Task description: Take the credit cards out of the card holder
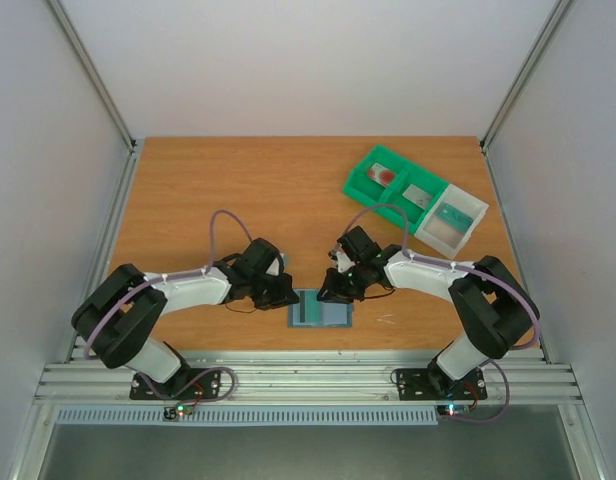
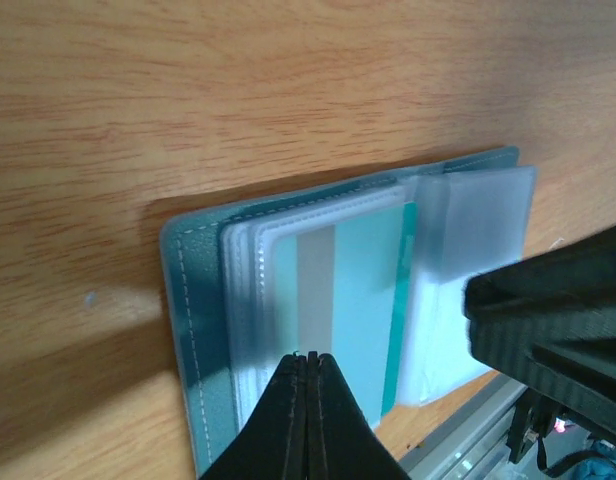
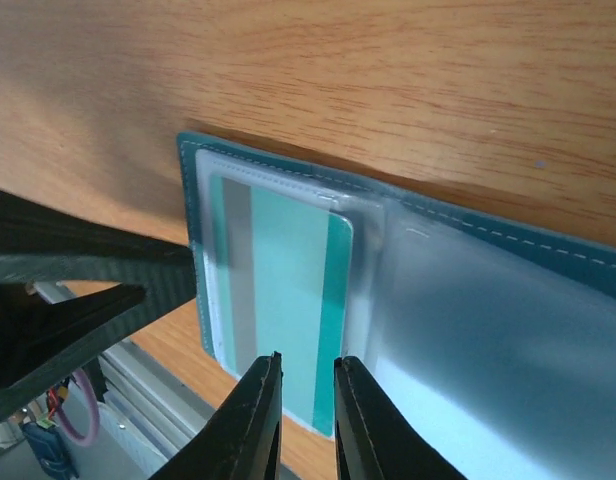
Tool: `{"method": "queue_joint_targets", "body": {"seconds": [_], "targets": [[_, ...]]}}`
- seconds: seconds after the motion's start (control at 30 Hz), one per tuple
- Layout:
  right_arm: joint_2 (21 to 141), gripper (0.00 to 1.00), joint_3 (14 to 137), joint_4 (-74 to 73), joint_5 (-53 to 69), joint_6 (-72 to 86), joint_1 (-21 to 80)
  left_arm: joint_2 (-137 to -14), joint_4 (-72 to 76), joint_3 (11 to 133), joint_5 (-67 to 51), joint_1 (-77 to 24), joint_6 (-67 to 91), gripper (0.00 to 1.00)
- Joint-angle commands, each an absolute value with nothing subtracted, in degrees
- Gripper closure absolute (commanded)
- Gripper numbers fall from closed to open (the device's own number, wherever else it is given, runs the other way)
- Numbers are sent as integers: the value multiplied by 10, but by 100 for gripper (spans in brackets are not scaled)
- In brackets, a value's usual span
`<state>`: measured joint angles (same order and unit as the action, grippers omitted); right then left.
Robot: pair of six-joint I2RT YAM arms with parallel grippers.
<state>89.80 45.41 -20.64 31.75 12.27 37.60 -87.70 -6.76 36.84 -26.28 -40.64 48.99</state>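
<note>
Top view, left arm (image 1: 178,290): elbow folded back at 9 o'clock, forearm reaching in toward the middle, wrist tipped down.
Top view, left gripper (image 1: 291,297): at the left short edge of the card holder (image 1: 320,308).
Top view, right arm (image 1: 458,290): a mirror of the left, elbow at 3 o'clock, wrist tipped down.
Top view, right gripper (image 1: 331,294): over the middle of the holder's far edge.
Top view, card holder: lies open and flat at 6 o'clock on the desk (image 1: 238,190), near the front edge, long axis running 9 to 3.
Top view, bins (image 1: 353,183): green tray with a white end compartment at 2 o'clock, well apart from the holder. A red card (image 1: 381,175) and a grey card (image 1: 416,196) lie inside.
Left wrist view, gripper: black fingers pressed fully together, tips at the near edge of the frosted sleeves (image 2: 468,230). Whether a sleeve is pinched cannot be told.
Left wrist view, holder: slate-blue grained cover with pale stitching, holding soft, cloudy plastic pockets.
Left wrist view, teal card (image 2: 363,290): glossy with a grey stripe, long axis 12 to 6.
Right wrist view, gripper: jaws a narrow slit apart, with the card's near short edge showing between them. No grip is visible.
Right wrist view, card: in the left pocket, long axis 12 to 6, tilted slightly. The right pocket is cloudy.
</note>
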Motion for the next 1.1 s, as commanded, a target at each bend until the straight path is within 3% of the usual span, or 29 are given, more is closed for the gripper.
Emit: {"method": "queue_joint_targets", "body": {"seconds": [0.0, 0.77, 1.07], "targets": [[912, 85, 451, -181, 326, 126, 380, -855, -73, 366, -257, -409, 470, 99], [954, 86, 420, -120, 334, 128, 381, -908, -16, 348, -303, -408, 486, 100], [948, 94, 409, -98, 324, 124, 381, -923, -15, 352, -301, -409, 482, 100]]}}
